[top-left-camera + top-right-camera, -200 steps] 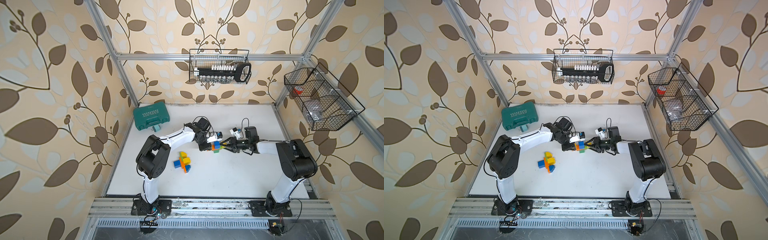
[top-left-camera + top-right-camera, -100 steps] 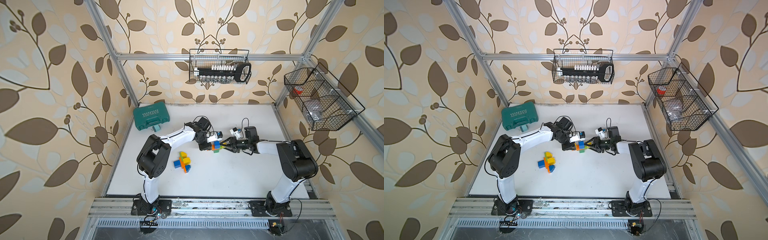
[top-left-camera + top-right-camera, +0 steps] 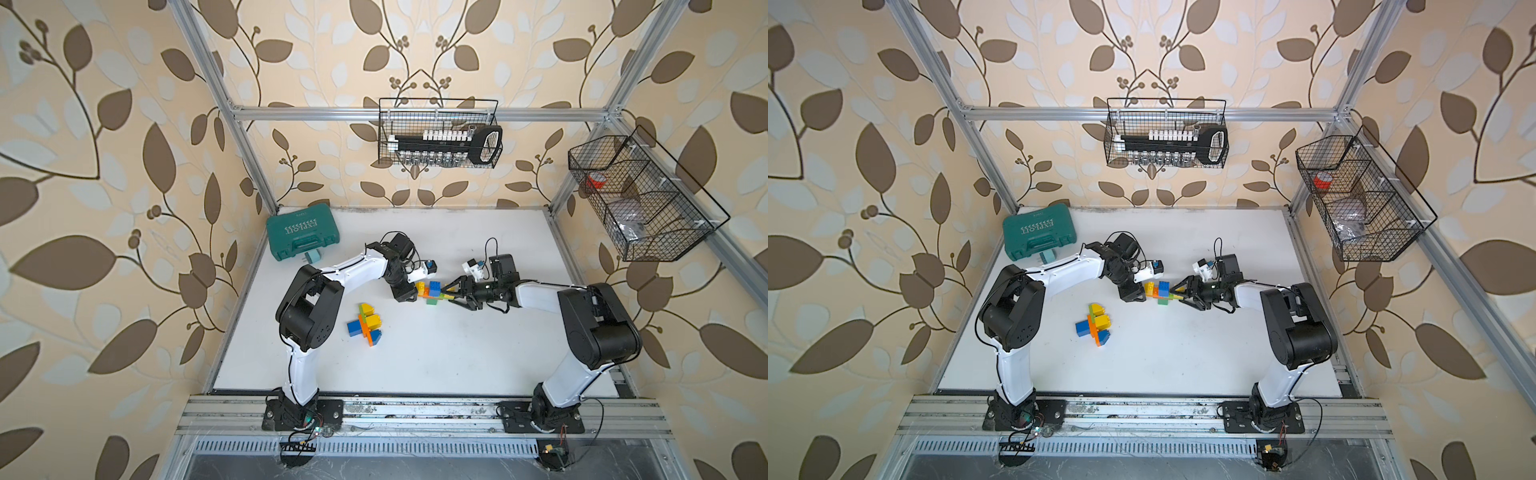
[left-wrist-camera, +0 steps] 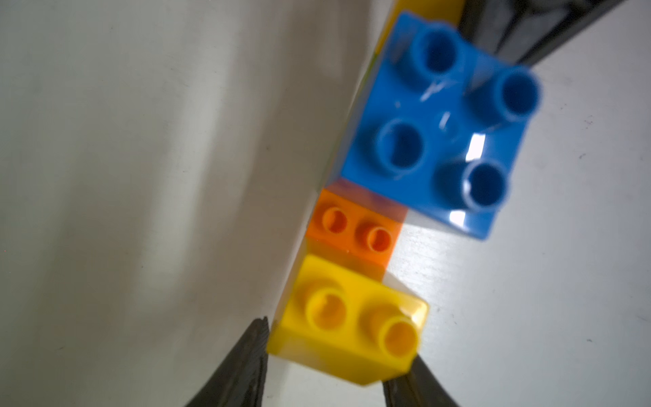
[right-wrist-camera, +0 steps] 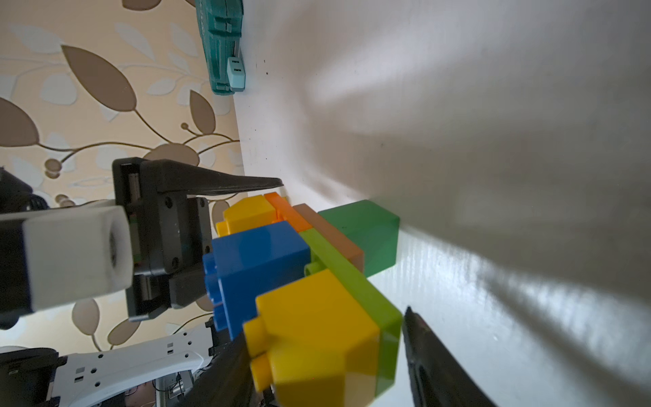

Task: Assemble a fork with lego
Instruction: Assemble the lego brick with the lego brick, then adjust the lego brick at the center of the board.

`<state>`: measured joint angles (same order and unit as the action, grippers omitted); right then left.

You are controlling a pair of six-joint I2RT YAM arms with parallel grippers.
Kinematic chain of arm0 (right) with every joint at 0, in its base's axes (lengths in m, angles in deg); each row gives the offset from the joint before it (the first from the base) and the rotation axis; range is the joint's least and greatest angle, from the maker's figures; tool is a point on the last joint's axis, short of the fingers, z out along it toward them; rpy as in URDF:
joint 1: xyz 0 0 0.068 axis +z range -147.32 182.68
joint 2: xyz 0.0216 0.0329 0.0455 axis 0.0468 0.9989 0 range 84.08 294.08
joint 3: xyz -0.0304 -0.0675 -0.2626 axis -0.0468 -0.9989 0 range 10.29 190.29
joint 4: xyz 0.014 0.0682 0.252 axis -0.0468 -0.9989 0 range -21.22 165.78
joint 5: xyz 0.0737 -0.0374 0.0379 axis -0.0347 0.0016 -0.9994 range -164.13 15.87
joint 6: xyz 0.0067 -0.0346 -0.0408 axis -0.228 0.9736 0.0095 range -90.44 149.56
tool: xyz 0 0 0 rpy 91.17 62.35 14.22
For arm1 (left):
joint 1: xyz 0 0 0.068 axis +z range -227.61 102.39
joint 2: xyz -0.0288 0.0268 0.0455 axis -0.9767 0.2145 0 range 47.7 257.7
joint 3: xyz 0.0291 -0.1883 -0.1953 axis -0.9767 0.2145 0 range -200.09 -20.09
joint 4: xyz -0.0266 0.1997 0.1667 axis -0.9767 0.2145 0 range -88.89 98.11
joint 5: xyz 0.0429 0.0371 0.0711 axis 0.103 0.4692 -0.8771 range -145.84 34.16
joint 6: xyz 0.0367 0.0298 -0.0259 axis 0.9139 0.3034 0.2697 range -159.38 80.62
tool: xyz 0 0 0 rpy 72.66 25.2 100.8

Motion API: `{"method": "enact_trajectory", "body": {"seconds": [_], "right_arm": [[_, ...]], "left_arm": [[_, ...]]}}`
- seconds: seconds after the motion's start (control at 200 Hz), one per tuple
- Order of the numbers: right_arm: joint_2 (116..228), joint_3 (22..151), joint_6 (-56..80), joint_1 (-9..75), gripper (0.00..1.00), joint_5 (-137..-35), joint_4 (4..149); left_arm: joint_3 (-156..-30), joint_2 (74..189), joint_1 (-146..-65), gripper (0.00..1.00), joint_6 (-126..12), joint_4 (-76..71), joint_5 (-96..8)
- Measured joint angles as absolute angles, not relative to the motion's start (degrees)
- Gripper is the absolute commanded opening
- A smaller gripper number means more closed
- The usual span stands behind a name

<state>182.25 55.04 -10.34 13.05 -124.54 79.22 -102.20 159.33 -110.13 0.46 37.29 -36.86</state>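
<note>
**Both claws let go of the lego row, mid-table**

Containers:
- The back-wall wire basket (image 3: pixel 385 124) holds a black socket rail (image 3: pixel 436 143) with a row of white pieces on it. A row of metal sockets sits below.
- The side-wall wire basket (image 3: pixel 665 245) is split into compartments. There is a red item (image 3: pixel 597 179) in the rearmost one and clear bags (image 3: pixel 631 224) forward of it.
- The teal tool case (image 3: pixel 301 232) is shut, at the back-left corner of the table (image 3: pixel 415 361).

Lego:
- The lego row (image 3: pixel 432 291) is mid-table between the two claws and looks to be resting on the surface.
- It has yellow, orange and blue bricks on a lime plate (image 5: pixel 348 278), with brown and dark green bricks on the plate's other side.
- The second lego cluster (image 3: pixel 365 326) (yellow, orange, blue) lies loose nearer the left arm, well apart from both claws.

Claws:
- The left gripper (image 3: pixel 411 291) has its jaws parted, straddling the yellow end brick (image 4: pixel 348 324). The right wrist view shows a gap between one finger and that brick.
- The right gripper (image 3: pixel 448 294) has its jaws spread in a V at the opposite yellow brick (image 5: pixel 317 338). One finger (image 5: pixel 433 359) stands clear of the lime plate.
- Neither claw is gripping anything.

Compared with a second ago:
- Both claws have loosened, and the left was clamped then.
- The row, the cluster and the case are in the same spots; the arms have shifted slightly.
</note>
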Motion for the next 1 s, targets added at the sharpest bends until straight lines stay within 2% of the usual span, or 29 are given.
{"method": "enact_trajectory", "body": {"seconds": [0.15, 0.38, 0.655, 0.805, 1.0], "right_arm": [[180.46, 55.09, -8.83, 12.96, 0.81, -123.82, 76.97], [174.56, 55.29, -2.56, 11.39, 0.8, -121.07, 69.78], [164.46, 63.18, 16.74, 16.79, 0.81, -110.4, 57.43], [164.48, 67.92, 28.34, 21.01, 0.83, -105.77, 53.56], [170.78, 77.93, 43.67, 25.55, 0.76, -102.88, 46.28]], "left_arm": [[-102.2, 159.27, -109.25, 0.54, -0.22, 37.23, -35.42], [-97.87, 154.7, -105.01, 0.55, -3.19, 34.91, -31.99], [-92.84, 144.36, -97.3, 0.6, -16.61, 30.45, -28.18], [-89.78, 139.94, -93.16, 0.61, -27.89, 26.49, -26.92], [-84.73, 135.88, -89.86, 0.6, -38.34, 24.59, -26.3]]}}
